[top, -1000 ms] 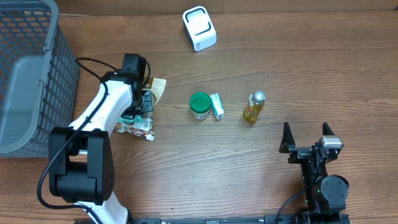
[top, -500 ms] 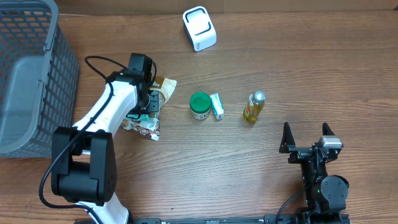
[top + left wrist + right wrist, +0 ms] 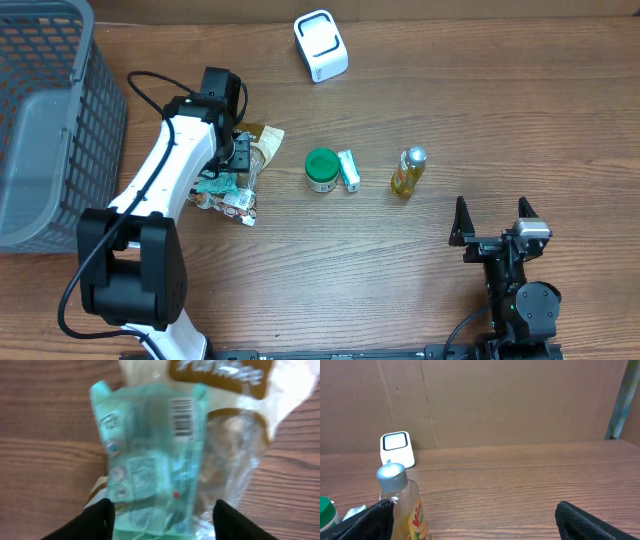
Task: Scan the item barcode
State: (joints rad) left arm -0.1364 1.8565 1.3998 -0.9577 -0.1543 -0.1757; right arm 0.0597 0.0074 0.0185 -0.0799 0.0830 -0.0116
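Left pincer: my left gripper (image 3: 164,510) hangs over a small heap of packets near the left of the table (image 3: 330,270); fingers (image 3: 97,520) spread, nothing clamped between them.
Task item: a teal packet (image 3: 150,460) lies flat under that pincer, its long side running away from the wrist camera. Blurred there.
Barcode: barcode (image 3: 181,417) faces up near the packet's far right corner, bars legible as a block only.
Contact: my left finger overlaps the packet's near edge in the wrist view; I cannot tell whether it touches. The right finger is apart from it.
Underneath: a clear snack bag (image 3: 235,455) with a brown label, partly covered by the teal packet.
Scanner: white scanner (image 3: 320,45) at the far edge, well apart from the heap.
Mid-table: green-lidded jar (image 3: 321,168) touching a small teal box (image 3: 348,170); a yellow bottle (image 3: 408,171) with a silver cap lies to their right.
Basket: grey basket (image 3: 40,120) at the far left.
Right pincer: my right gripper (image 3: 490,222) is raised at the near right, jaws wide apart, holding nothing.
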